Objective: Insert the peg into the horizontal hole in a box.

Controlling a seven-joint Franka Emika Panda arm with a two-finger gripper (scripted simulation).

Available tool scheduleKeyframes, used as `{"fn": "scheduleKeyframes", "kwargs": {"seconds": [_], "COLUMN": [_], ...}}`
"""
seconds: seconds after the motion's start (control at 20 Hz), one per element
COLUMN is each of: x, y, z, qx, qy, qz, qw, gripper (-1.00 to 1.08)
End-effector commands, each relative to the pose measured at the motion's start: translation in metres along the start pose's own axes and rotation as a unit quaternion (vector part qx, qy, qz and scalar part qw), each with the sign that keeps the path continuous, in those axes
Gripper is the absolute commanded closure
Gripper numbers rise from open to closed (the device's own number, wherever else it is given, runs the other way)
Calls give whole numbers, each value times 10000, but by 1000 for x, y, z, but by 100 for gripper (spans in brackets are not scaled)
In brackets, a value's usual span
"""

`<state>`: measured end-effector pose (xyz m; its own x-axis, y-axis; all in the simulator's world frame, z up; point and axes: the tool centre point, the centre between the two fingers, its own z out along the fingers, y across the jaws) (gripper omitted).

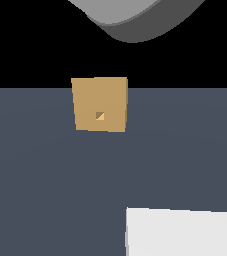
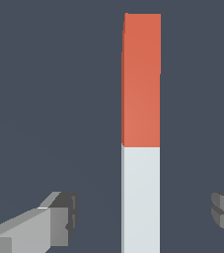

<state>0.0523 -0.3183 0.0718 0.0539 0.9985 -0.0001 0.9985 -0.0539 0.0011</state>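
The peg (image 2: 140, 133) lies flat on the dark worktop (image 1: 45, 170), ungrasped, between the fingertips of the wide-open gripper (image 2: 145, 217). The step in hand looks like the pick: next, descend and close on the pale half. The box (image 1: 100, 104), its hole (image 1: 100, 116) unfilled, stands at the worktop's far edge.

In the wrist view the gripper (image 2: 143, 215) is showing as two blocky fingers (image 2: 39, 227) in flat grey, each made of plain faceted slabs. The nearer part of the better-seen finger is rendering pale grey, while its tip is shading to a darker charcoal with small stepped notches. The other finger is appearing only as a dark, ridged tip at the frame edge. In the exterior view a rounded grey robot body (image 1: 135, 17) is curving smoothly, lighter above and darker beneath
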Motion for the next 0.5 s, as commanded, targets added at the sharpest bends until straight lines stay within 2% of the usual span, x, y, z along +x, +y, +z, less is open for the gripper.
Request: {"fn": "scheduleKeyframes", "kwargs": {"seconds": [0.0,0.45], "x": [-9,-21], "y": [3,6], "z": [3,6], "qx": [0,5], "qy": [1,0], "qz": [3,16], "qw": [10000,10000], "gripper": [-92,-92]}}
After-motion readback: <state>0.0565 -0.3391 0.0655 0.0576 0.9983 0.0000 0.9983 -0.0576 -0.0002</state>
